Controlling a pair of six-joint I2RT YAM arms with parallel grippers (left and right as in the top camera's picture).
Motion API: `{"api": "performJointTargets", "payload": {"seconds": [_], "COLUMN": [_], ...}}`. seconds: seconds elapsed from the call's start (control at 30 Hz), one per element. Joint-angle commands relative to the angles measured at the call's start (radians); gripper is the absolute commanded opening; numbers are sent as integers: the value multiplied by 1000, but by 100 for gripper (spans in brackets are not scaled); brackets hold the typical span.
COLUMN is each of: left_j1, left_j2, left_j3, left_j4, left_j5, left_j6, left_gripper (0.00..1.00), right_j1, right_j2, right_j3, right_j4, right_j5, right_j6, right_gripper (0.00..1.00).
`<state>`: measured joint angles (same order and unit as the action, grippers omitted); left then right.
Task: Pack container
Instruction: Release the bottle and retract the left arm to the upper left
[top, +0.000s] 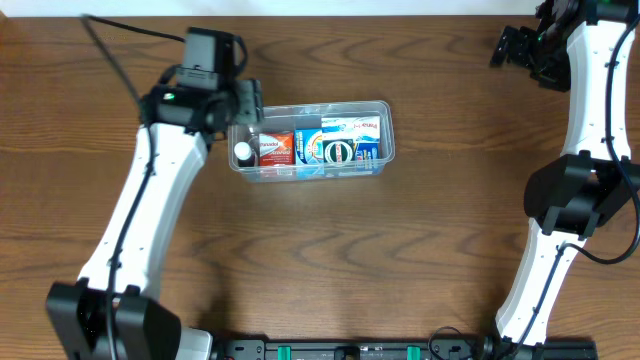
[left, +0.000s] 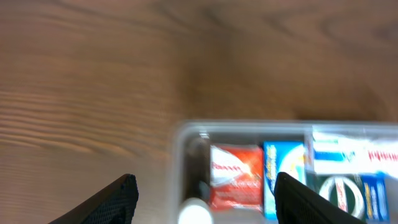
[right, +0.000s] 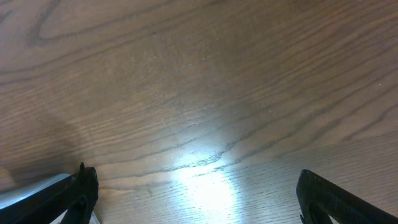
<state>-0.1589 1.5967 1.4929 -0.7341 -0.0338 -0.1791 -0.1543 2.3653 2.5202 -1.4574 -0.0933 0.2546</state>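
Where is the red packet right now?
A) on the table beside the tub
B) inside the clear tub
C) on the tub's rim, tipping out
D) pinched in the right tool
B: the red packet lies flat inside the clear container, between a white-capped item and the blue packs.
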Motion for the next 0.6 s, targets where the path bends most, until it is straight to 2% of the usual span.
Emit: {"api": "performJointTargets", "payload": {"seconds": [0.0, 0.17, 0.33, 0.57], "left_j1": [87, 214, 296, 317], "left_j2": [-14, -14, -14, -14], "left_j3": [19, 19, 18, 18], "left_j4": [15, 26, 45, 43], "left_j5": [-64, -64, -64, -64], "left_j6": [6, 6, 6, 6], "left_gripper": [71, 72, 98, 98], "right_j1": [4, 4, 4, 4], "right_j2": [-5, -5, -5, -5], "right_j3": [17, 17, 17, 17], "right_j4": [0, 0, 0, 0], "right_j5": [11, 11, 11, 11], "right_j6": [-9, -9, -9, -9], "right_gripper": [99, 99, 99, 99]}}
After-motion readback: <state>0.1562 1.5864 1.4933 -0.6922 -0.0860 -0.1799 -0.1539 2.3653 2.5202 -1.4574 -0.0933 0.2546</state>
